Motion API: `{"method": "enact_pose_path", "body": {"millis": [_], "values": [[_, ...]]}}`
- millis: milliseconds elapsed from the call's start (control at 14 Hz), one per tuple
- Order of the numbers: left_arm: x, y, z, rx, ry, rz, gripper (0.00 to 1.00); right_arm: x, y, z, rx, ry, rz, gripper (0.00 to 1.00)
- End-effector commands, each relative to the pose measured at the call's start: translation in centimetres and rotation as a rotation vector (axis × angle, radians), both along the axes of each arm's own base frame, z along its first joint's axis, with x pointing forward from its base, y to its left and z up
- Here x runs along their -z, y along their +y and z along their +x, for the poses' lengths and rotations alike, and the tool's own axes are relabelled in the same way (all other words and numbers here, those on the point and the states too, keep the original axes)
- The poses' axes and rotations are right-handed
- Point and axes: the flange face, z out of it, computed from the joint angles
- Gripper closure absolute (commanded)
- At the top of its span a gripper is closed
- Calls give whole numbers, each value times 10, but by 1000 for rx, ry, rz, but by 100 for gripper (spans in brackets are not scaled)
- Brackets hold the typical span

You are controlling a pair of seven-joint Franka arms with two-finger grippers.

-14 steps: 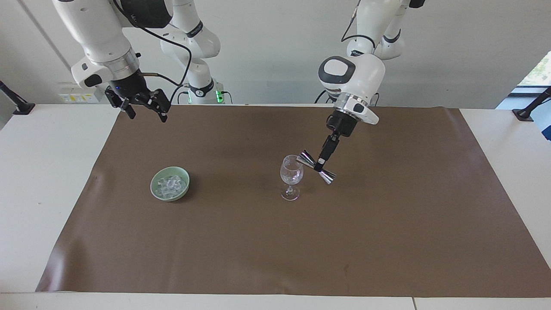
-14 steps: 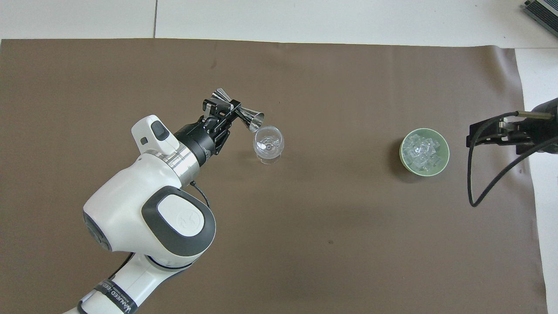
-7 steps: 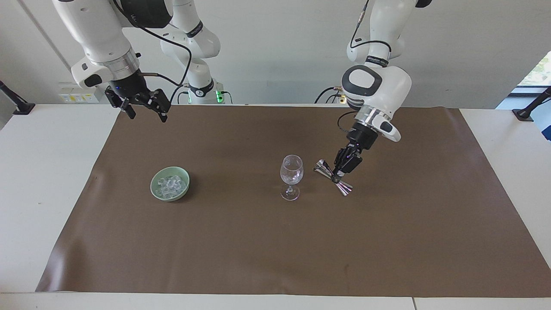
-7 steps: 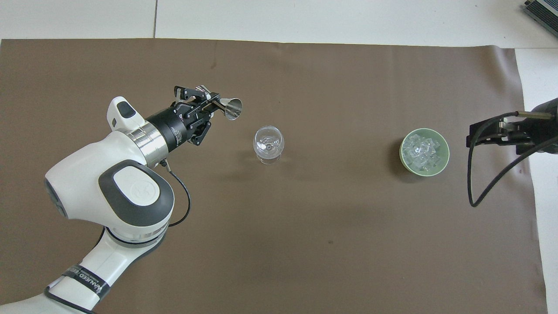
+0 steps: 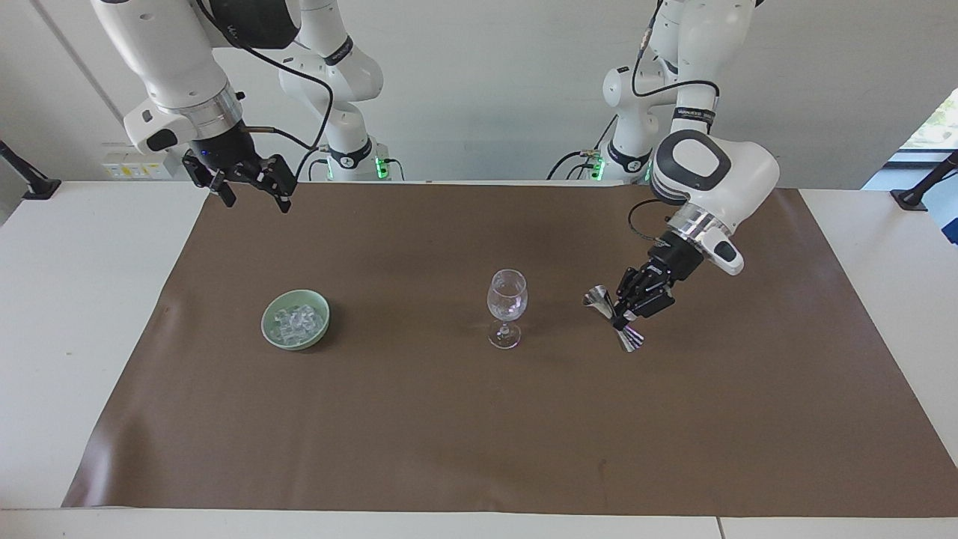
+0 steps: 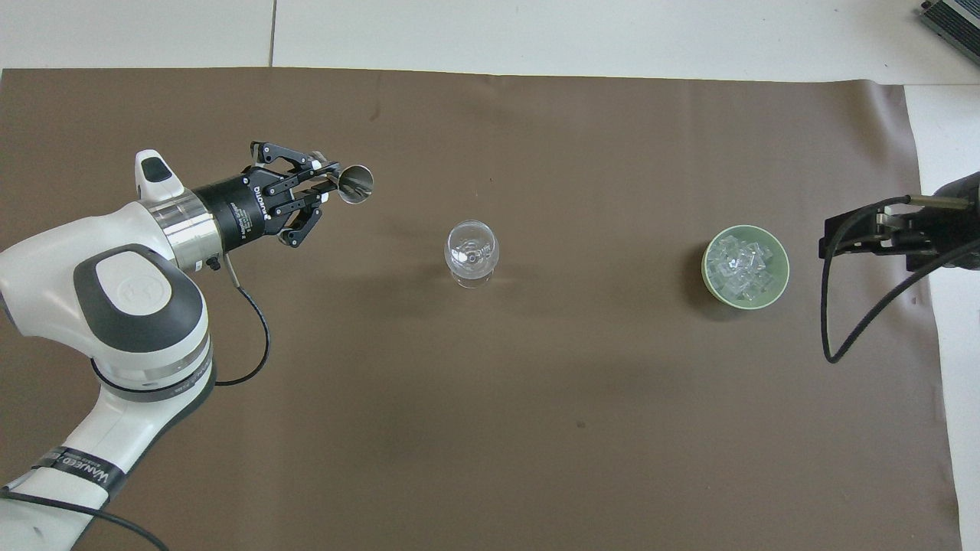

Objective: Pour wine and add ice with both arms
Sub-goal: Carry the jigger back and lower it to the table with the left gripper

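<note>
Left gripper (image 5: 627, 314) clamps a shiny steel hourglass jigger (image 5: 614, 319), tilted, beside the clear glass (image 5: 507, 307); right gripper (image 5: 251, 187), fingers apart, waits over the mat's (image 5: 479, 419) corner.

The brown mat (image 5: 479, 419) on the counter (image 5: 67, 299) lies bare across the lower third of the facing frame, so passage there is free. Three things stand in a row at mid-frame: the green bowl (image 5: 296, 320) of ice (image 5: 297, 321) left of centre, the wine glass (image 5: 507, 308) at centre, and right of it the left hand (image 5: 625, 314) gripping a steel jigger (image 5: 615, 318), well above the mat. Wide gaps separate them. The right hand (image 5: 251, 189) hangs spread at upper left, clear of the bowl.
</note>
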Motion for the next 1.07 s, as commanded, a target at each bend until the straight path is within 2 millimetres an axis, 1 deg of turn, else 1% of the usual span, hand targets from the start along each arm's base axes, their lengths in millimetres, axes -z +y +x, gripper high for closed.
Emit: {"method": "enact_pose_path", "body": {"millis": [0,71,214,286,357,429,500,714,786,857,929,1000], "values": [[-1,31,0,32,55,-65,100,-3,-4,-2,-20,-7,25,0],[2,40,1,39,76,-74,100,-3,-4,-2,-20,-7,25,0],[8,45,3,35,143,-78,100,-3,-4,-2,-20,-7,25,0],[11,54,3,59,169,-81,100,-3,-4,-2,-20,-7,25,0],[16,73,3,67,204,-106,100,-3,-4,-2,-20,-7,25,0],[20,86,3,89,230,-135,100,-3,-4,-2,-20,-7,25,0],[28,96,3,102,255,-144,100,-3,-4,-2,-20,-7,25,0],[40,123,6,143,324,-214,100,-3,-4,-2,-20,-7,25,0],[48,137,10,151,350,-235,100,-3,-4,-2,-20,-7,25,0],[49,141,15,182,378,-223,100,-3,-4,-2,-20,-7,25,0],[55,145,19,199,420,-227,100,-3,-4,-2,-20,-7,25,0],[65,164,19,198,454,-258,100,-3,-4,-2,-20,-7,25,0]]}}
